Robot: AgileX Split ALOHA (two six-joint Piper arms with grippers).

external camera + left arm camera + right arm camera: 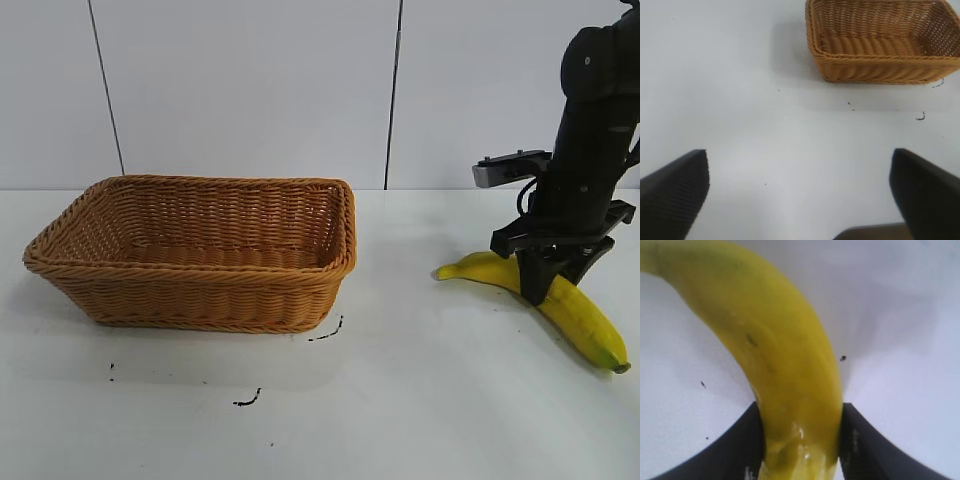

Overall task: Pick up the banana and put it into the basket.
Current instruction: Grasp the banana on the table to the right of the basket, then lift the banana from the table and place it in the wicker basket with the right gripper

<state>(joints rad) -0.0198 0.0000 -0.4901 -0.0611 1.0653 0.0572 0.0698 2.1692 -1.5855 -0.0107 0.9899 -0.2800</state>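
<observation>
right end effector (537,290) clamped around the banana (585,318) on the table, well apart from the basket (200,300); left end effector (799,192) wide open

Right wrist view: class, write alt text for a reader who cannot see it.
The right gripper has its two dark fingers pressed against both sides of the yellow banana, which curves away over the white table.
</observation>
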